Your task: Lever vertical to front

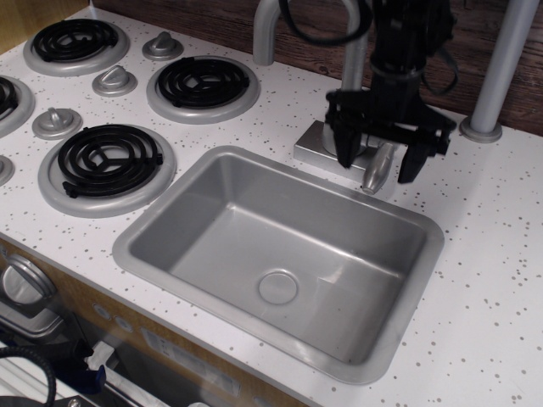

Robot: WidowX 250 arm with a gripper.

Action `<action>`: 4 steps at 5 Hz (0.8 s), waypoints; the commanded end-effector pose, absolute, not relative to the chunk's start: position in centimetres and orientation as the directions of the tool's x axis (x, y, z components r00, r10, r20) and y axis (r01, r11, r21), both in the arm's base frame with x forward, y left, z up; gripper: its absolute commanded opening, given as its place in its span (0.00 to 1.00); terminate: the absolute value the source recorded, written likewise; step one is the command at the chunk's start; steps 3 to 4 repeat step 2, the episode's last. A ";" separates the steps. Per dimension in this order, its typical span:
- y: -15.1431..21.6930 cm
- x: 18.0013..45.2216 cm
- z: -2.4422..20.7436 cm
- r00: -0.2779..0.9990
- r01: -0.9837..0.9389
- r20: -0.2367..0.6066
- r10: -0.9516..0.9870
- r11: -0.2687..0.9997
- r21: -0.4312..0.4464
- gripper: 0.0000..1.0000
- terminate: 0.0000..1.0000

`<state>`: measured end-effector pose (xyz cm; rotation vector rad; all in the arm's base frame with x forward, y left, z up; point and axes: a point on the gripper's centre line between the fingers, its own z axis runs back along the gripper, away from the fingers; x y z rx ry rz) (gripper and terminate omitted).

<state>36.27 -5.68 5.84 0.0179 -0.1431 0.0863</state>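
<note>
You are looking at a white countertop (492, 254) speckled all over with small dark flecks. The rectangular sink basin (212, 246) is a matte silver-grey. The small paddle-shaped faucet lever (378, 167) is a shinier silver-grey, and the square faucet base plate (312, 144) matches it. The two-fingered gripper (382, 157) is black. The coiled stove burners (110, 158) are black, each set in a silver-grey ring, and the round stove knobs (114, 81) are grey. The wall panel (212, 25) behind is dark brown wood grain.
</note>
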 end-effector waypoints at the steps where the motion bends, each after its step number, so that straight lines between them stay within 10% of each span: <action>1: -5.6 36.3 10.5 0.974 -0.079 0.216 0.074 0.997 0.015 1.00 0.00; 2: -5.5 36.3 11.1 0.974 -0.069 0.218 0.064 0.997 0.017 1.00 1.00; 4: -5.5 36.3 11.1 0.974 -0.069 0.218 0.064 0.997 0.017 1.00 1.00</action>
